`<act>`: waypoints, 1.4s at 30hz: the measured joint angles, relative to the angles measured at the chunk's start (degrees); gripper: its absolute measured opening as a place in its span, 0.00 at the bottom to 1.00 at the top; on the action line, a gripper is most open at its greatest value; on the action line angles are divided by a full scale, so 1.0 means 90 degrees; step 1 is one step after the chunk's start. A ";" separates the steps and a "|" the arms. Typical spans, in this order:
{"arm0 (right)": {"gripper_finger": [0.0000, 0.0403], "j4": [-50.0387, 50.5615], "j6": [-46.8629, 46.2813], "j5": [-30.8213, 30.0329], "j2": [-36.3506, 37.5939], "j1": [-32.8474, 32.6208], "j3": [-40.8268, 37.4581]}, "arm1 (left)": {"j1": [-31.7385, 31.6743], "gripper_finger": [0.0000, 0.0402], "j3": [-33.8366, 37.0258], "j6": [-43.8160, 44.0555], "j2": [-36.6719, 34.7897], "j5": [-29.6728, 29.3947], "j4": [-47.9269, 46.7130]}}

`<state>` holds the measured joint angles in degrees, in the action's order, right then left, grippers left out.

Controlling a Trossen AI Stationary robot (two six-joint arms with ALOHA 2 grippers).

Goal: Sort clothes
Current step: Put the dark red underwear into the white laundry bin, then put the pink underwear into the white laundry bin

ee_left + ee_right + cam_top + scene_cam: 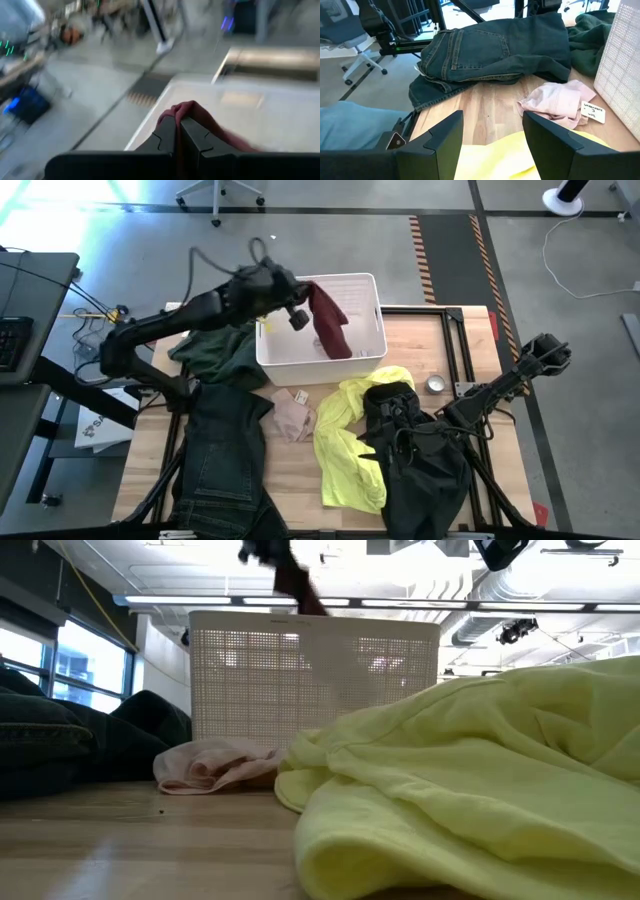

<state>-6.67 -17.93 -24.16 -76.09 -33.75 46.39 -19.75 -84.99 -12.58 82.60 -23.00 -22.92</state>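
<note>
My left gripper (303, 290) is shut on a maroon piece (330, 325) above the white lattice basket (365, 285); it also shows at the top of the low view (295, 585). My right gripper (492, 135) is open, low over the bright yellow shirt (350, 445); I cannot tell whether it touches the shirt. The black garment (425, 465) lies under the right arm. The jeans (225, 465), the dark green garment (215, 352) and the beige-pink piece (292, 416) lie on the table. My left gripper pinches a bunched fold at the maroon piece's upper end (187, 111) between its two shut fingers (167, 137). The cloth hangs slack below the fingers over the basket's inside (335, 340). Whether its lower end rests in the basket, I cannot tell.
A small round silver tin (436, 384) sits on the table to the right of the basket. The beige-pink piece carries a white label (592, 111). Bare wood (290, 480) shows between the jeans and the yellow shirt. The basket's lattice wall (310, 670) stands behind the shirt in the low view.
</note>
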 joint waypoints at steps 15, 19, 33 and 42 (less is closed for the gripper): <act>0.51 -0.0002 -0.0002 0.0000 0.0000 0.0001 0.0000 | -0.0693 0.00 0.0002 0.0227 0.1406 -0.0856 -0.2111; 0.51 -0.0004 -0.0002 -0.0038 -0.0001 0.0001 0.0000 | -0.0767 0.00 0.0002 0.0532 0.1742 -0.0841 -0.2357; 0.51 -0.0006 -0.0013 -0.0117 0.0000 -0.0004 0.0000 | -0.1114 0.39 0.0005 0.1377 0.1596 -0.0910 -0.2987; 0.51 -0.0008 -0.0010 -0.0121 0.0000 -0.0004 0.0000 | 0.0122 0.43 0.0005 0.2058 0.0012 -0.0561 -0.3104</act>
<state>-6.74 -18.02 -25.26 -76.09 -33.78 46.39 -18.65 -84.95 5.95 82.71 -28.05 -50.85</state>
